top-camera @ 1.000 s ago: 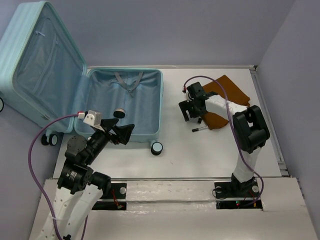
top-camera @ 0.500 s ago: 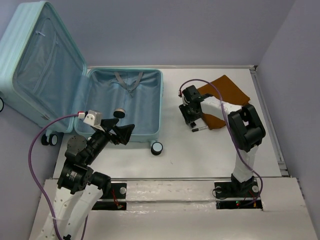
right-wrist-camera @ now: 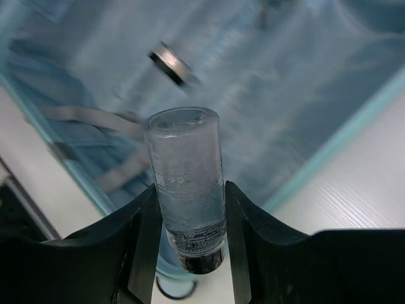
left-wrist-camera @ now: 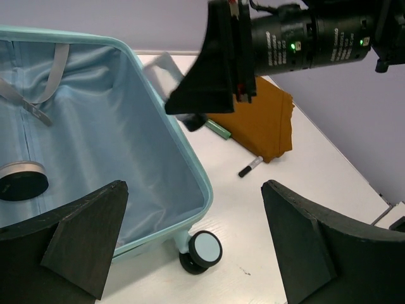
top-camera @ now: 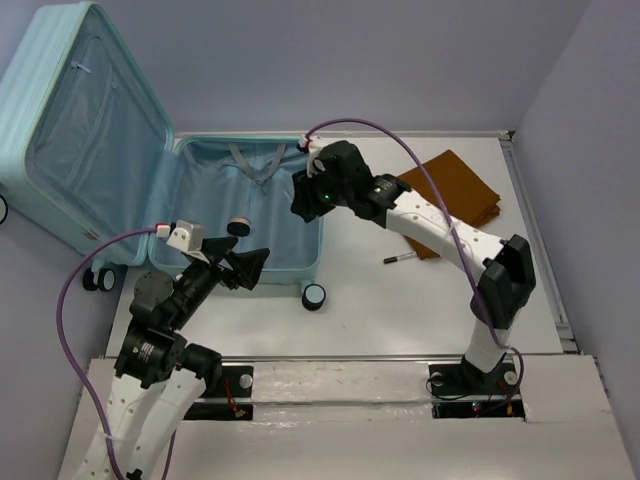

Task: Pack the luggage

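Top external view: the right gripper [top-camera: 306, 197] is now found over the right-hand rim of the luggage [top-camera: 250, 215], whereas a second ago it was held low over the white table, just left of the brown cloth [top-camera: 455, 188]. That cloth and the pen [top-camera: 398, 258] are now left well apart on its right. The arm has been swung across and stretched out. In the right wrist view the two fingers are seen clamped on a clear bottle [right-wrist-camera: 183, 158], which has been carried along with them. The bottle's long axis is lined up with the fingers, its dark cap is tucked between them, and its rounded clear end is pointed away, toward the blue lining.

From this it is judged that the pick has been completed and that only lowering and release into the shell remain for this item.

The luggage is laid open below and to the left of the right gripper. Its cavity is turned upward, and its lid is propped up against the wall on the far left. Its long axis is run from the near wheels [top-camera: 314, 295] to the strap end farther away. A round tin [top-camera: 238, 227] is already lodged in the lining, below and left of the held bottle.

The left gripper [top-camera: 240, 262] is spread wide with nothing in it, near the rim beside the wheels.
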### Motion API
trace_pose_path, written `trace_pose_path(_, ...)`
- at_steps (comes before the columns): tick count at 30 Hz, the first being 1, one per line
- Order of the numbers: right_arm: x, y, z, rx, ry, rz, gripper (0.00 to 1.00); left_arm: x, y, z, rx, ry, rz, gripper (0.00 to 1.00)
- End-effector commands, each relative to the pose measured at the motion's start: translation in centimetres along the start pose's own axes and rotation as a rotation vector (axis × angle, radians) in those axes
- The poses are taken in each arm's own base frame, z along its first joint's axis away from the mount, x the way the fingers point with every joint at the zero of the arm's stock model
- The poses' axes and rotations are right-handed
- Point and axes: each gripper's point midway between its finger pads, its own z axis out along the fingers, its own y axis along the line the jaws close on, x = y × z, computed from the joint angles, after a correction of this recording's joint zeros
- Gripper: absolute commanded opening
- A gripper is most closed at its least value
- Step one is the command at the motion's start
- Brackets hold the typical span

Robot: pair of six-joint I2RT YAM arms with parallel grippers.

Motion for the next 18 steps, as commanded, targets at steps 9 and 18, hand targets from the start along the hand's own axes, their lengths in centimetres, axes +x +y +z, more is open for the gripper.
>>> trace_pose_path(9,2.3,-7.1,-2.8,0.277,-0.076,0.261,0.87,-0.9,-0.8,-0.1,0.043,-0.041,0.010,0.99)
trace_pose_path(18,16.6,-19.6,-10.9,0.706,-0.016,0.569,0.69,-1.2,-1.5,-0.6,0.072,-0.059,0.017,0.99)
